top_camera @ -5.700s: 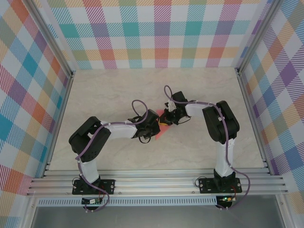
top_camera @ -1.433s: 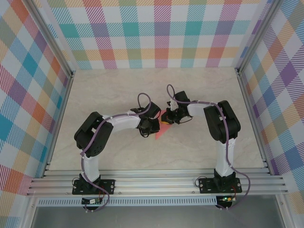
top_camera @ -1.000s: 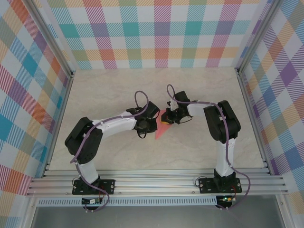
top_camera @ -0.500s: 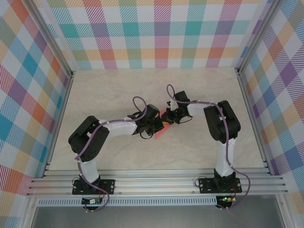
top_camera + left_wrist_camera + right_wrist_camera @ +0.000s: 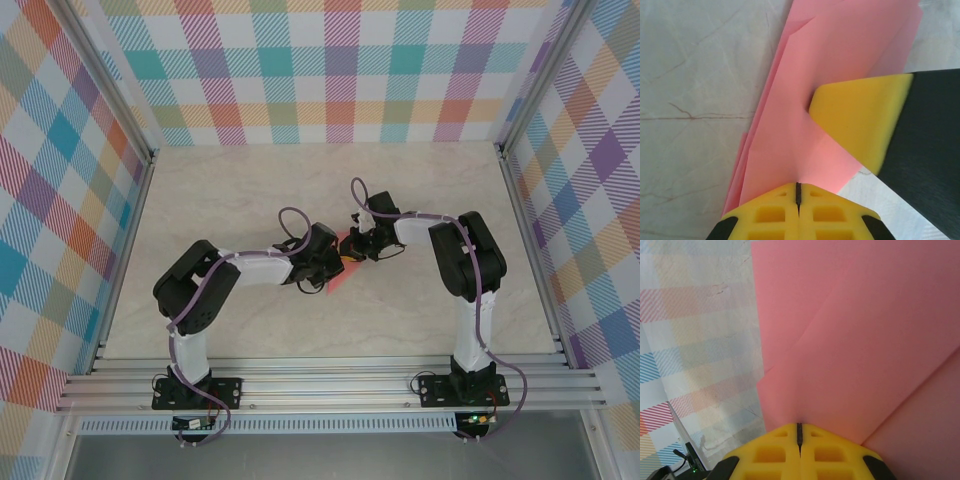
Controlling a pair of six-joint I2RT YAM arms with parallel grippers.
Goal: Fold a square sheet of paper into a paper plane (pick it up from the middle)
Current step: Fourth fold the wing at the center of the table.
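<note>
Paper: narrow salmon-pink folded paper plane point(image 5: 338, 282), mid-surface between the two arms, tip pointing toward the near edge.
Left end effector point(image 5: 797, 192): yellow fingers pressed together, sliding over the top of the paper plane.
Right end effector point(image 5: 799, 432): yellow fingers together, pressing on the paper plane from above.
Surface point(image 5: 230, 200): pale, marbled; whether the paper touches it, cannot tell.

Both arms reach forward from their bases, elbows bowed outward, wrists turned in toward each other. The left pincer point(image 5: 332, 271) and the right pincer point(image 5: 351, 250) meet almost tip to tip, each with jaws pressed together, pressing on the paper plane point(image 5: 790, 145) from above.
</note>
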